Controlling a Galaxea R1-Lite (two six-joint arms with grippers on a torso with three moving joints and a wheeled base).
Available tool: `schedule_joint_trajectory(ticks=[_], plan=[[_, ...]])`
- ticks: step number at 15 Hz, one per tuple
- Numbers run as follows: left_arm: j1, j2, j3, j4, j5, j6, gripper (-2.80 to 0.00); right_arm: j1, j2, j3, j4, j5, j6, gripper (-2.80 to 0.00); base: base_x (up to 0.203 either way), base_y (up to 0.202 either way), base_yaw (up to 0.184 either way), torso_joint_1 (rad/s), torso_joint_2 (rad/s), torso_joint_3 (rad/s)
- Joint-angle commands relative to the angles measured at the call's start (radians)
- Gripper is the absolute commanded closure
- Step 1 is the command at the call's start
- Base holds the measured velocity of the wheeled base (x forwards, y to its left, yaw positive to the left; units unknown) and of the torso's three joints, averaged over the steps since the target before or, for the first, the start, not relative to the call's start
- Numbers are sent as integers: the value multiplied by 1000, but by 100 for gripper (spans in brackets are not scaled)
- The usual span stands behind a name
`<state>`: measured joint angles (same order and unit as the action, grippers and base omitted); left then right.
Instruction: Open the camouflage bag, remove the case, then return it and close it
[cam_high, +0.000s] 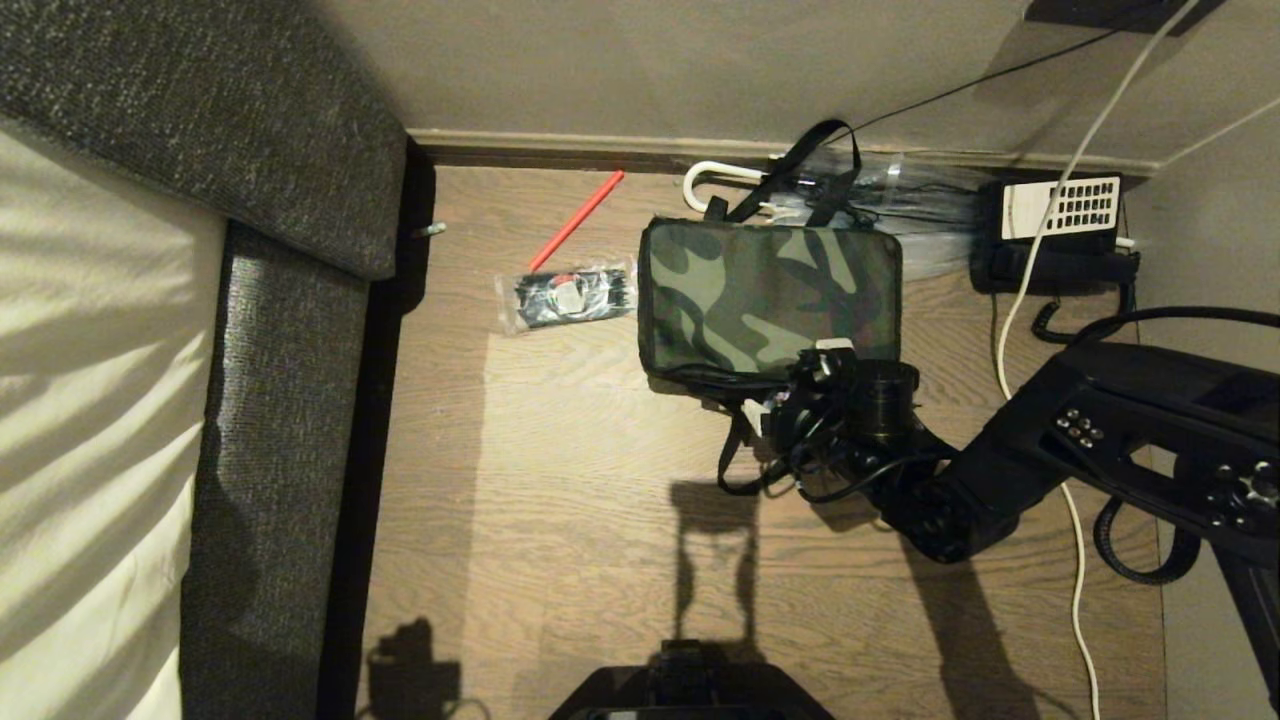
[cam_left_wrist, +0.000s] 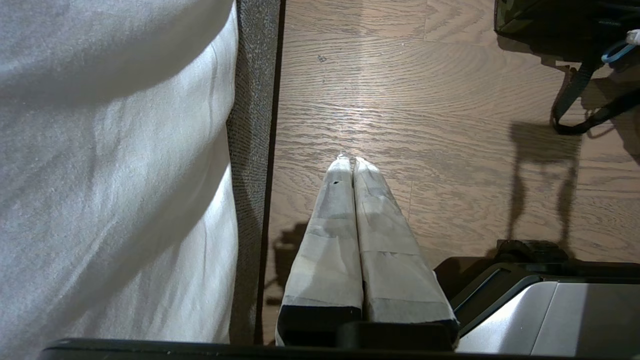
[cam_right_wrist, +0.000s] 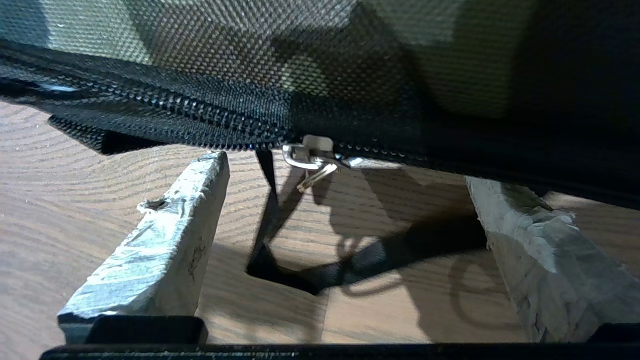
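Observation:
The camouflage bag (cam_high: 768, 298) lies flat on the wooden floor, its black zipper (cam_right_wrist: 200, 112) along the near side. My right gripper (cam_high: 795, 385) is at the bag's near edge, low over the floor. It is open, its taped fingers (cam_right_wrist: 165, 240) wide apart. The metal zipper pull (cam_right_wrist: 310, 160) hangs at the bag's edge, just beyond the fingertips and between them, touching neither. A black webbing handle (cam_high: 738, 462) trails on the floor beside the gripper. My left gripper (cam_left_wrist: 351, 161) is shut and empty, parked near the sofa. No case is visible.
A grey sofa (cam_high: 280, 200) with a white cover stands at the left. A clear packet of black items (cam_high: 566, 295) and a red stick (cam_high: 577, 219) lie left of the bag. A white-handled umbrella (cam_high: 720, 178), a black box with cables (cam_high: 1060, 235) line the wall.

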<state>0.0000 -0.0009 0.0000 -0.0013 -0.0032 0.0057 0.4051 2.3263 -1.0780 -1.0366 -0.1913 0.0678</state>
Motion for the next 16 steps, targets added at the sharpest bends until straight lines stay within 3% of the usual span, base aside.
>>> schedule_joint_trajectory(ticks=[1,16], plan=[[0,1,2,0,0,0,0,1,24,-14,-6,0,1,-280,0,0,0,0,0,0],[0,1,2,0,0,0,0,-43,13,-30,-26,-28,15,-280,0,0,0,0,0,0]])
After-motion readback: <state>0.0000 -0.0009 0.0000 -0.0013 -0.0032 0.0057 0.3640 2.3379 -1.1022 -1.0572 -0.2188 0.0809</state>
